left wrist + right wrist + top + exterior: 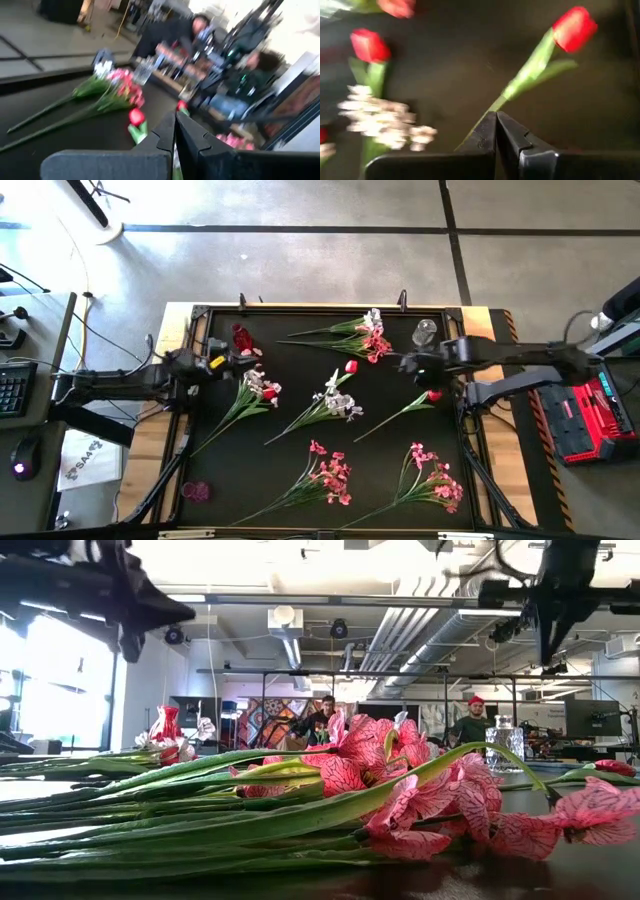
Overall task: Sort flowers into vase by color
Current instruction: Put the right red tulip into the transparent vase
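The flowers lie flat on the black table mat. A white-and-pink bunch is at the far side, two white sprays lie mid-table, and two pink sprays lie near the front. One red tulip lies mid-table and another at the right. A clear glass vase stands at the far right. My left gripper is shut and level at the table's left. My right gripper is shut and points down above the right tulip's stem.
A small red vase stands at the far left and a pink one at the near left corner. A red case sits off the table's right edge. People sit in the room beyond the table.
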Robot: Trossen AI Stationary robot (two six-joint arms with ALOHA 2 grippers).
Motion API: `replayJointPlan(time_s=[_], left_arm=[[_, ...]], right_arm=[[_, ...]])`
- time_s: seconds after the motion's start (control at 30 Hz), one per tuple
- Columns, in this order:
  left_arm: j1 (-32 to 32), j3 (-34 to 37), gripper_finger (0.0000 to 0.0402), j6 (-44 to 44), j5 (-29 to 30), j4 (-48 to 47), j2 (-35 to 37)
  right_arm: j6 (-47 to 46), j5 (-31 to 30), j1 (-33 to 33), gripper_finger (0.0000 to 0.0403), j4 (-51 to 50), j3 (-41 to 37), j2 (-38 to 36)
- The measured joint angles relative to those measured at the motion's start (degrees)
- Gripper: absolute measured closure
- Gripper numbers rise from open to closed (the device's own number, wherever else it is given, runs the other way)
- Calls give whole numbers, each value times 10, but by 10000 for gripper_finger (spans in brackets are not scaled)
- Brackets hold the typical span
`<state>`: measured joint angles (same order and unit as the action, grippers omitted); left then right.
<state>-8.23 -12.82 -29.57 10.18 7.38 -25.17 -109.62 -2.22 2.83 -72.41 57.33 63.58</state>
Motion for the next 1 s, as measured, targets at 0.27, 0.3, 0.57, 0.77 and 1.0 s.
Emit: replayJointPlan(time_s=[0.27, 0.3, 0.57, 0.77, 1.0], left_arm=[[-1, -1, 340, 43, -4, 0, -75], [-1, -1, 327, 48, -1, 2, -81], [-13, -1, 260, 73, -21, -3, -102], [-13, 0, 252, 70, -23, -26, -111], [-13, 0, 252, 57, -23, -45, -111]], right_arm=[[-27, 79, -29, 371, 134, -29, 122], [-36, 81, -32, 357, 136, -30, 134], [-148, 91, -69, 230, 103, -42, 181], [-246, 78, -66, 203, 277, -144, 189], [-245, 52, -11, 224, 297, -186, 189]])
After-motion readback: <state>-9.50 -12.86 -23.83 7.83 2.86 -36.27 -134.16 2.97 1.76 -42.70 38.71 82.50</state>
